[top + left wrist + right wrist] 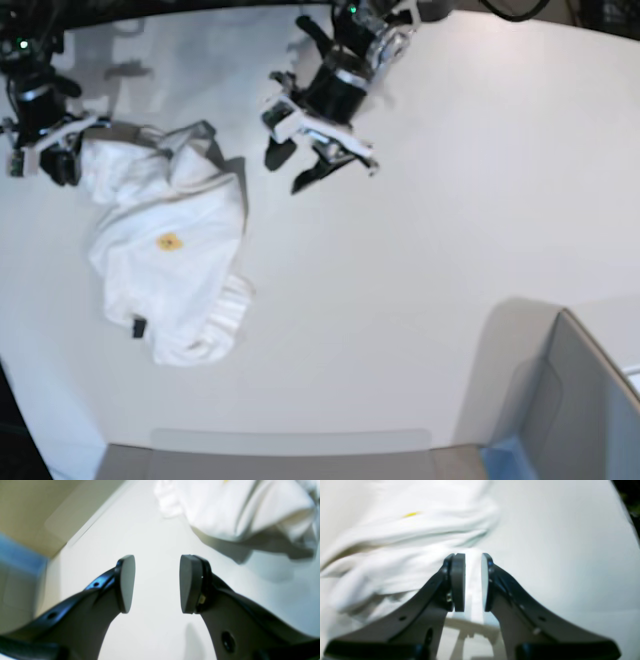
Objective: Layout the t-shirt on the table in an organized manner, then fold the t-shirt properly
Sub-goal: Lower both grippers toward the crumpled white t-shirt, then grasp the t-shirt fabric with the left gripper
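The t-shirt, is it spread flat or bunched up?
Bunched up: the t-shirt lies crumpled in overlapping folds on the table, sleeves not laid out.

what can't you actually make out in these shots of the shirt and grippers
- Print on the crumpled white cloth t-shirt: base view shows only one small orange-yellow spot, too small to read; folds hide the rest.
- Right gripper: wrist view shows cloth below its parted pads; it grips nothing.
- Small black tag: too small for detail.
- Left gripper: open over the plain white table; shirt cut by the top edge.
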